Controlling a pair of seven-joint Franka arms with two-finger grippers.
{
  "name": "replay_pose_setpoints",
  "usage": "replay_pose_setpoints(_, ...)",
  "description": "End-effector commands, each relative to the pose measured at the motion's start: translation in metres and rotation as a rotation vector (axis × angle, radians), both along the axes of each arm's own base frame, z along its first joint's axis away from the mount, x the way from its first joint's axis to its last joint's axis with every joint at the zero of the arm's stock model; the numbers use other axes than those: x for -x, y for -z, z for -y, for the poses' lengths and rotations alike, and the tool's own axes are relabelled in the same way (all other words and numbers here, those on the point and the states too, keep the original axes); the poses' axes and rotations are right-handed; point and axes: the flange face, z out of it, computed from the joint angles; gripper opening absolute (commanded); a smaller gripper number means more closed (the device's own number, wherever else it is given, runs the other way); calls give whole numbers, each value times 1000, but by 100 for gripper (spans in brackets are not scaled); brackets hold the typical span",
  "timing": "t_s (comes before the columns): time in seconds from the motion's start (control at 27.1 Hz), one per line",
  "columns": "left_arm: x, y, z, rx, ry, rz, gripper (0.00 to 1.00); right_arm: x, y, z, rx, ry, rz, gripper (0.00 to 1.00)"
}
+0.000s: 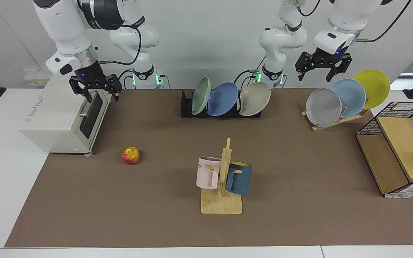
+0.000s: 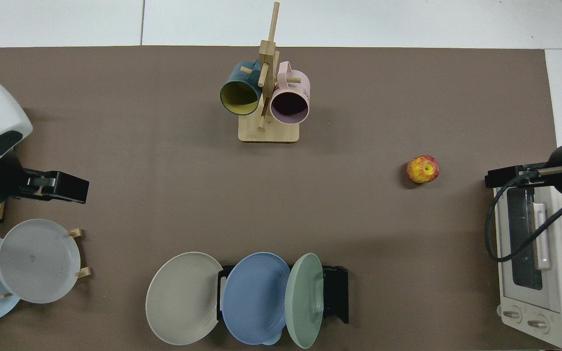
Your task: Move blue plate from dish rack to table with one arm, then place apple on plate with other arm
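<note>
Facing view: blue plate mid dish rack; apple alone; both end effectors (left, right) wide, aloft.

One camera faces me from across the table, raised and tilted down, far enough back to take in nearly the whole brown top, with my arm bases behind the dish rack. The other hangs straight above the table, looking down, and is turned the opposite way: there the dish rack lies near the bottom edge. Both views share the tabletop around the rack, from the toaster oven to the wooden plate rack.
</note>
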Motion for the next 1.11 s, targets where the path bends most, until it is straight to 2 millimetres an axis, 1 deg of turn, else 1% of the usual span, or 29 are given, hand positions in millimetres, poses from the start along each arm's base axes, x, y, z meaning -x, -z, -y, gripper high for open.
replay_pose_setpoints(0.0, 3, -6, -4, -4, 9, 6, 100, 2, -1, 3, -2, -8, -3, 100)
replay_pose_setpoints(0.63, 3, -6, -11, -15, -18, 2, 100, 2, -1, 3, -2, -8, -3, 100)
replay_pose_setpoints(0.81, 2, -4, -19, -15, -34, -1, 100, 2, -1, 3, -2, -8, -3, 100)
replay_pose_setpoints(1.07, 3, -5, -19, -15, -35, 0, 100, 2, -1, 3, -2, -8, -3, 100)
